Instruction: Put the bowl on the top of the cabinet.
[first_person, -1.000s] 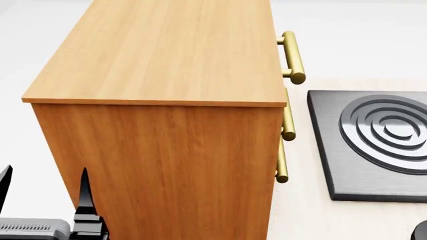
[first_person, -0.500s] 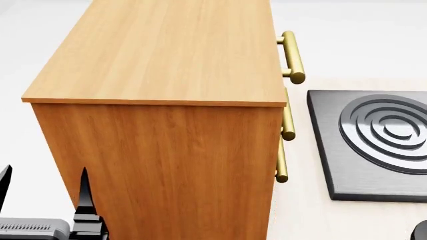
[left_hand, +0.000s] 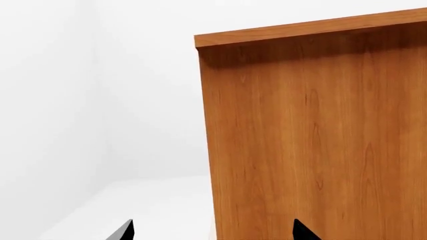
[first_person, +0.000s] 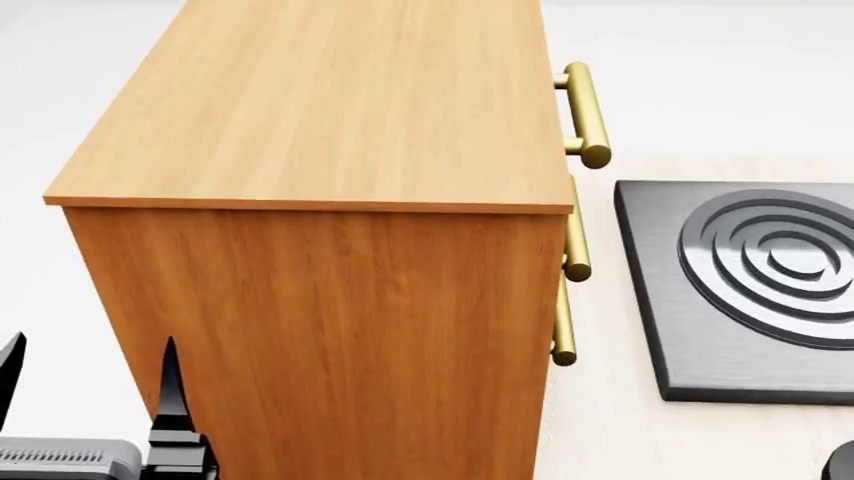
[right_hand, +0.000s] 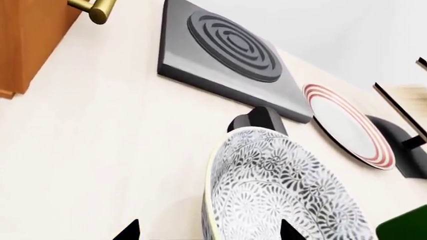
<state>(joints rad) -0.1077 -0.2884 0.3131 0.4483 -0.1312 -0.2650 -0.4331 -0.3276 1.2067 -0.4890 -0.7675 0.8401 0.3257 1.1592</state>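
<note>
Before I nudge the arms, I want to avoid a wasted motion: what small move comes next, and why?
Probably close the right tool on the bowl: it sits between the open tips by the stove plate, not on the cabinet top, which shows nothing on it.

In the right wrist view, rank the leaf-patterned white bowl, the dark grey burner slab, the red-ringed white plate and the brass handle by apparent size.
1. Leaf-patterned white bowl, though it sits nearest the camera and is partly cut off.
2. Dark grey burner slab, close to the bowl; the order is unsure.
3. Red-ringed white plate.
4. Brass handle, only its end shows.
</note>
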